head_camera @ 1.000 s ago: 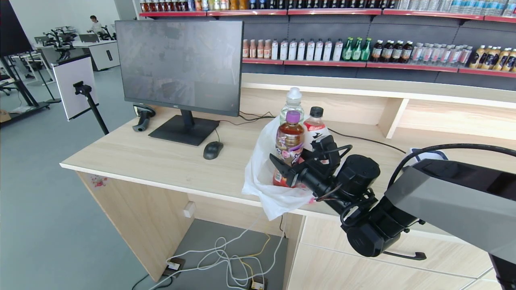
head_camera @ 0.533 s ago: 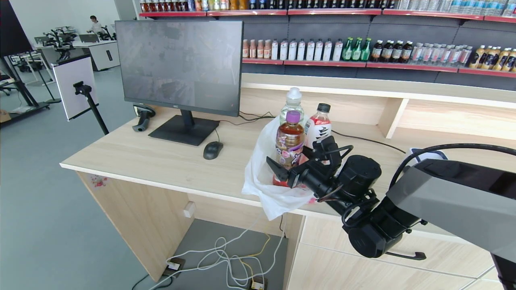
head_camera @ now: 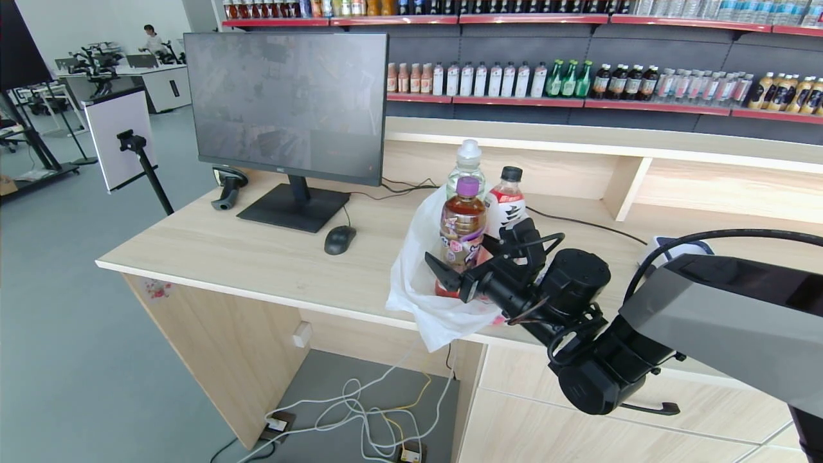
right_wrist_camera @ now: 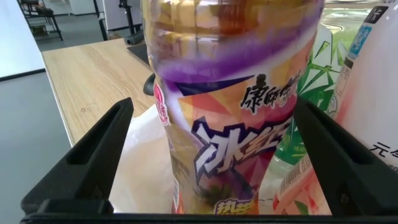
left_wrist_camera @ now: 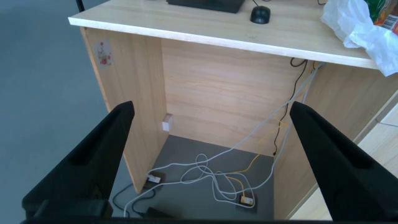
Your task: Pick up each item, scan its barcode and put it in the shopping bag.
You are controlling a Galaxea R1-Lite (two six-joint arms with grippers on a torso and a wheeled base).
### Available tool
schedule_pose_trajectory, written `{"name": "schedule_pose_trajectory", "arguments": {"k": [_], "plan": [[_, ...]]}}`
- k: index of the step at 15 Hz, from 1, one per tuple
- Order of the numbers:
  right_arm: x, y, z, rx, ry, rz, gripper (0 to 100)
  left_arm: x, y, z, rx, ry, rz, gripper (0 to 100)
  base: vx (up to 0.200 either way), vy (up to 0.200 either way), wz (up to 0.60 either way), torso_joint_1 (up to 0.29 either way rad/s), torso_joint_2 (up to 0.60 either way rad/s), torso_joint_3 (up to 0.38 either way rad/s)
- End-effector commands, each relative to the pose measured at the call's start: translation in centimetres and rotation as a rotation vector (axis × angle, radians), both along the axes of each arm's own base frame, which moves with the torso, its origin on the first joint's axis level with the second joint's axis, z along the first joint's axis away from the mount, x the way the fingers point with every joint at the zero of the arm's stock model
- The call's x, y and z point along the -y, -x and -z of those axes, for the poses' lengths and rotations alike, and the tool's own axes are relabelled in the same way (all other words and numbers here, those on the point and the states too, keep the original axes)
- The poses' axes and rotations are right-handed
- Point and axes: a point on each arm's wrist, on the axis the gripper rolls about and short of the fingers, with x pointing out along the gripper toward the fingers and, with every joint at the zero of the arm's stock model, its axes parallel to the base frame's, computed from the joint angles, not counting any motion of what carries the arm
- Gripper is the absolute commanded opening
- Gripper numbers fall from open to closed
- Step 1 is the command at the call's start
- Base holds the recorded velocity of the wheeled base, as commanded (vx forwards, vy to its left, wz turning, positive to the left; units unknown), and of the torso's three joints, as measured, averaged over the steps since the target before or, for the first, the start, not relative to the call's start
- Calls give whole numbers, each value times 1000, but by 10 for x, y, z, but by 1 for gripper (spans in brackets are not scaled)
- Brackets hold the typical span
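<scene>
The tea bottle [head_camera: 461, 225] stands in the shopping bag [head_camera: 411, 289] with the clear bottle [head_camera: 466, 170] and white bottle [head_camera: 506, 199], between the right gripper's [head_camera: 472, 249] spread fingers and apparently unpinched, so bagging looks all but done.

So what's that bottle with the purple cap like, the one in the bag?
The purple-capped bottle is clear plastic, filled with amber drink, wrapped in a purple, orange and white label. It stands upright in the shopping bag on the counter, with other bottles close behind. The right gripper has its open fingers on either side of it, not clamping it.
</scene>
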Motion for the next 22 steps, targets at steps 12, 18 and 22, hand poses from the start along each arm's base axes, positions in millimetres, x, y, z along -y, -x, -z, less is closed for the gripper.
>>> {"name": "schedule_pose_trajectory", "arguments": {"k": [12,18,22], "plan": [[-4,19,-2,-24,16,-32,100,0,0,0,-1,0,0,100,0,0,0,0,0,0],[-2,28,-1,-46,31,-39,100,0,0,0,-1,0,0,100,0,0,0,0,0,0],[2,44,-12,-38,37,-51,100,0,0,0,1,2,0,100,0,0,0,0,0,0]]}}
